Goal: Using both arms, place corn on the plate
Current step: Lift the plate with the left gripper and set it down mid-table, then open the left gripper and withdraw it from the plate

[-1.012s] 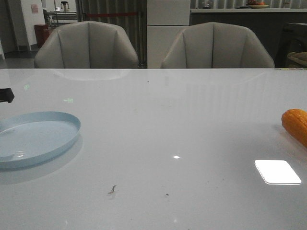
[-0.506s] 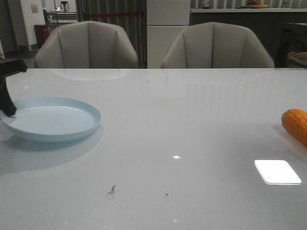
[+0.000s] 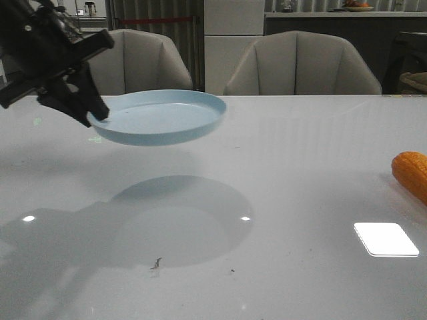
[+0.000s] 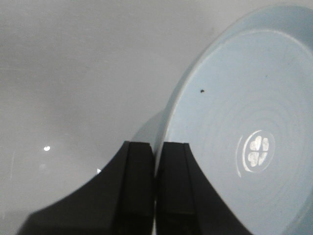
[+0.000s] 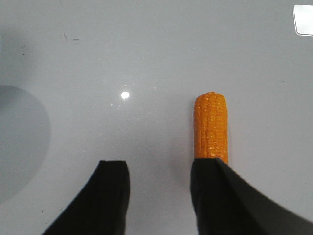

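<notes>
My left gripper [image 3: 97, 113] is shut on the rim of the pale blue plate [image 3: 163, 117] and holds it level in the air over the left middle of the table. In the left wrist view the two black fingers [image 4: 139, 176] pinch the plate's rim [image 4: 168, 122]. The orange corn [image 3: 412, 173] lies on the table at the far right edge of the front view. In the right wrist view the corn [image 5: 211, 125] lies partly under one finger of my open, empty right gripper [image 5: 159, 171]. The right gripper does not show in the front view.
The plate casts a round shadow [image 3: 177, 217] on the white glossy table [image 3: 300, 147]. A flat white square [image 3: 385, 239] lies near the corn. Two grey chairs [image 3: 300, 63] stand behind the table's far edge.
My left gripper has lifted the plate off the table at the left and carried it up and to the right. The corn has not moved.
</notes>
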